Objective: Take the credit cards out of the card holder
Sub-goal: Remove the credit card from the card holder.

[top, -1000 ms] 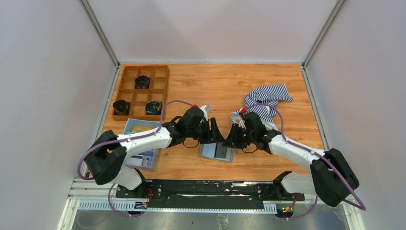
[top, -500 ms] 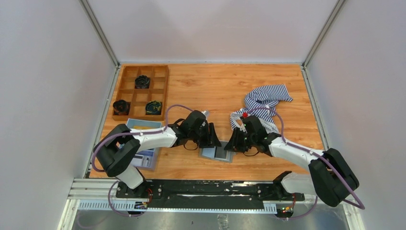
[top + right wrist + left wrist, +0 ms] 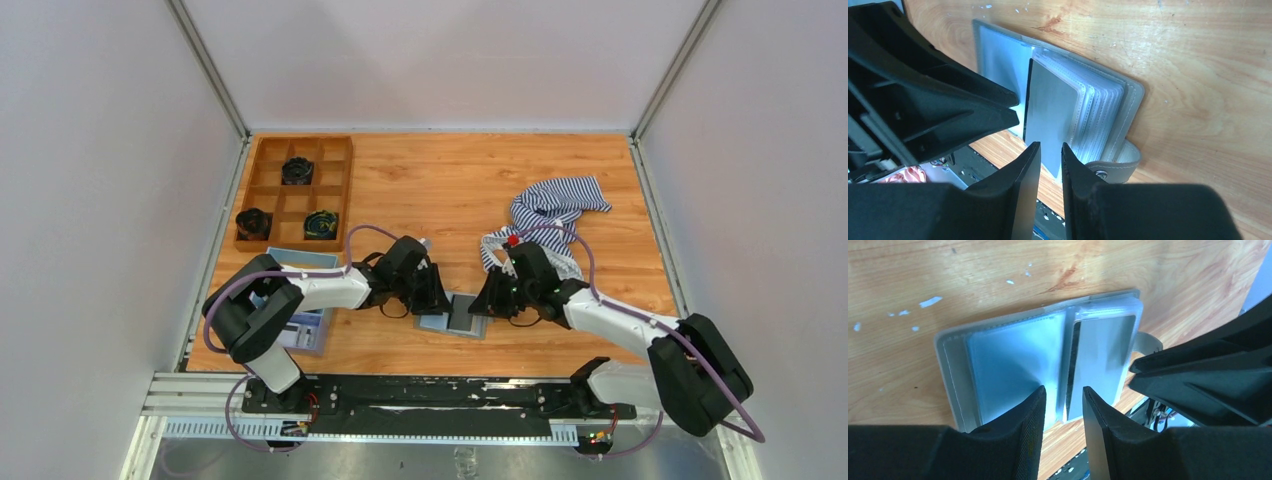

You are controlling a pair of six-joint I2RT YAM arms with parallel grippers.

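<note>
The grey card holder (image 3: pixel 455 318) lies open on the wood table, pale blue-grey lining up. In the left wrist view (image 3: pixel 1013 352) its left half is flat. A grey sleeve page (image 3: pixel 1103 355) on the right half is raised. My left gripper (image 3: pixel 436 296) hovers over the holder's near edge (image 3: pixel 1064 396), jaws narrowly apart and empty. My right gripper (image 3: pixel 484 298) is at the holder's right side. In the right wrist view its jaws (image 3: pixel 1051 150) are nearly together around the corner of the grey page (image 3: pixel 1048 110). No tan-yellow card shows in the holder.
A blue tray (image 3: pixel 305 328) lies under my left arm at the near left. A wooden divided box (image 3: pixel 262 190) with three black round parts stands at the back left. A striped cloth (image 3: pixel 555 205) lies behind my right arm. The holder's snap strap (image 3: pixel 1113 167) sticks out.
The left gripper has come down and toward the near edge onto the card holder, and its jaws have narrowed from wide open. The left arm's elbow has swung right.
</note>
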